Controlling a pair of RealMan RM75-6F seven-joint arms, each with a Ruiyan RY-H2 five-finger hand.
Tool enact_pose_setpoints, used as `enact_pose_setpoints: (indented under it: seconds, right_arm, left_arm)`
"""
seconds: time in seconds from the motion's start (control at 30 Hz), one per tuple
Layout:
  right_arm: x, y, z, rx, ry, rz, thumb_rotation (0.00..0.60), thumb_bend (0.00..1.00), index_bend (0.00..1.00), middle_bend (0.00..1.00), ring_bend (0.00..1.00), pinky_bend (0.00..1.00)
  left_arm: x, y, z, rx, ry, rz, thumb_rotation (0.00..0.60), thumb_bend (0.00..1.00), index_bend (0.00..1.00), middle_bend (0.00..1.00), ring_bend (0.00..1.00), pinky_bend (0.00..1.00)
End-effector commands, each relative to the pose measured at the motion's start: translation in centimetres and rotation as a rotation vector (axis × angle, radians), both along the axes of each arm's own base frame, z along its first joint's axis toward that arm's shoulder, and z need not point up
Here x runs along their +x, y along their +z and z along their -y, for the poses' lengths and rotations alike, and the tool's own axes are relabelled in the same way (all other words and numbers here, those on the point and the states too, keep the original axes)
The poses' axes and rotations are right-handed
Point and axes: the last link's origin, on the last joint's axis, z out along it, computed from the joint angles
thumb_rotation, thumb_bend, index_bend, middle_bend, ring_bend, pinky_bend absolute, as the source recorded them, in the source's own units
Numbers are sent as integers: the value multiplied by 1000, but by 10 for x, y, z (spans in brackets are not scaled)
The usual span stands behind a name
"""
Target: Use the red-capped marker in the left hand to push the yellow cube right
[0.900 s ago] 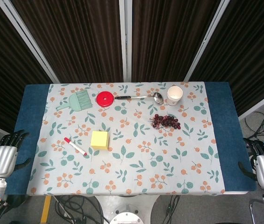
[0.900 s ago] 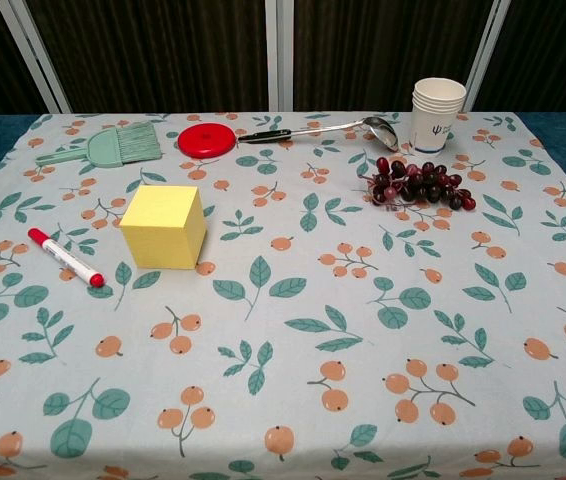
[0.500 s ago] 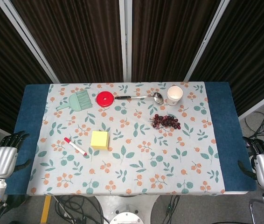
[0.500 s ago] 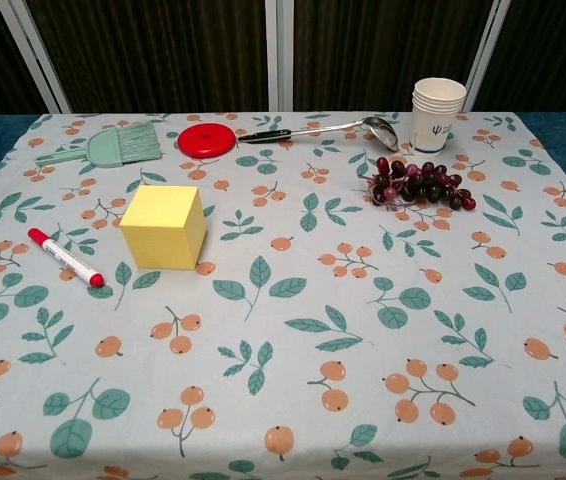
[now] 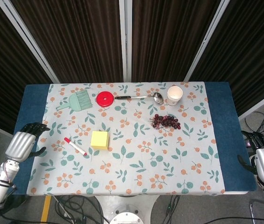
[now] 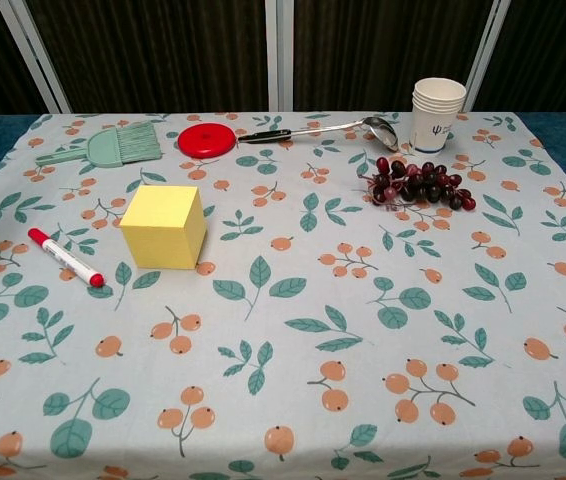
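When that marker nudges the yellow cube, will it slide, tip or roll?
The yellow cube sits flat on one broad face and looks about as wide as tall, so it will probably slide, not roll. The printed tablecloth may drag on it, and a high push could tip it. The red-capped marker lies untouched beside it.
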Motion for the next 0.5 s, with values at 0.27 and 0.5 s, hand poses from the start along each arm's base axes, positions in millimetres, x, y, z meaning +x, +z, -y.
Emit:
enact_pose_setpoints:
  seconds: [0.27,0.5]
  right_arm:
    - [-1,3,-1,-3,-3,7,600,176,166,237,161,292]
    - [-2,1,-2,0,-12,13,600,176,166,236,160,292]
  left_arm:
    - [9,-49,-42,-148,-80,-26,600,319,354,367,222,259]
    - [9,-78,-48,-232,-98,-74,600,312,364,369,222,259]
